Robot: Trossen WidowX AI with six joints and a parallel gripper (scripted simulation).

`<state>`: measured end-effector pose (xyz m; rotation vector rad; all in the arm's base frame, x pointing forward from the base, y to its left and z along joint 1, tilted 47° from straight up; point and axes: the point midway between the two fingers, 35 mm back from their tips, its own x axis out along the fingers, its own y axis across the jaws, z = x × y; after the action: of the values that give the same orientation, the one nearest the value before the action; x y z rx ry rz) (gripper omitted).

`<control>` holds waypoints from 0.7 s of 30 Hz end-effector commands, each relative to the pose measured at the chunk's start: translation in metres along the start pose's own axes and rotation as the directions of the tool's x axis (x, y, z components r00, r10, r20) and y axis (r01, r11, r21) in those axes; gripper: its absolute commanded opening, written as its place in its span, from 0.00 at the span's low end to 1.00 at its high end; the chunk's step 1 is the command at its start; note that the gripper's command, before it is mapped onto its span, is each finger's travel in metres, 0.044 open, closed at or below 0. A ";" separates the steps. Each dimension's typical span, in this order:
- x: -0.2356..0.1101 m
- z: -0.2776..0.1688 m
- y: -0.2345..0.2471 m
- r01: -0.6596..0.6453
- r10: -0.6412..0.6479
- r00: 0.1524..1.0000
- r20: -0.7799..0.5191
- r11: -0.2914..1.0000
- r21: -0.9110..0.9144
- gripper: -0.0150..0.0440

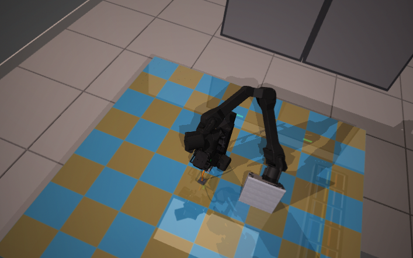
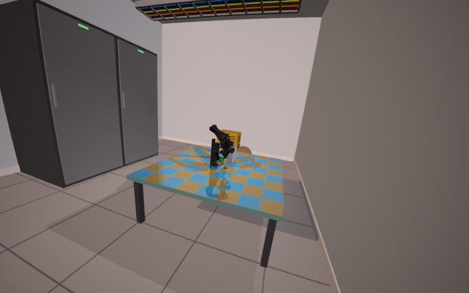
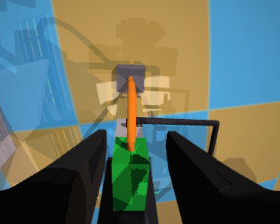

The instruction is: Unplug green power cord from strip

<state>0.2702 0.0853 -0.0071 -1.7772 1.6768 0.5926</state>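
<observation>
The gripper [image 3: 132, 163] stands partly open, its two black fingers clear of the green plug [image 3: 131, 172] that sits between them. Ahead of the plug, an orange cord [image 3: 131, 112] runs down to the small grey power strip [image 3: 130, 72] on the checkered table [image 3: 244, 43]. A thin dark cord [image 3: 191, 121] bends off to the right.

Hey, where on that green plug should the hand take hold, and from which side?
Grip the green plug by its blocky body, on the two flat side faces. Come in from its rear end, the one away from the grey strip. Those faces are parallel, and the open hand already straddles them. The orange cord in front is too thin.
</observation>
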 end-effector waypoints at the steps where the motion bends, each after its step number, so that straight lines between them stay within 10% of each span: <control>1: 0.001 -0.007 0.001 -0.001 0.001 1.000 -0.006 1.000 -0.007 0.53; 21: 0.001 -0.038 0.004 -0.002 0.002 1.000 -0.008 1.000 -0.007 0.53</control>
<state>0.2661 0.0627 0.0171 -1.7759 1.6737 0.5886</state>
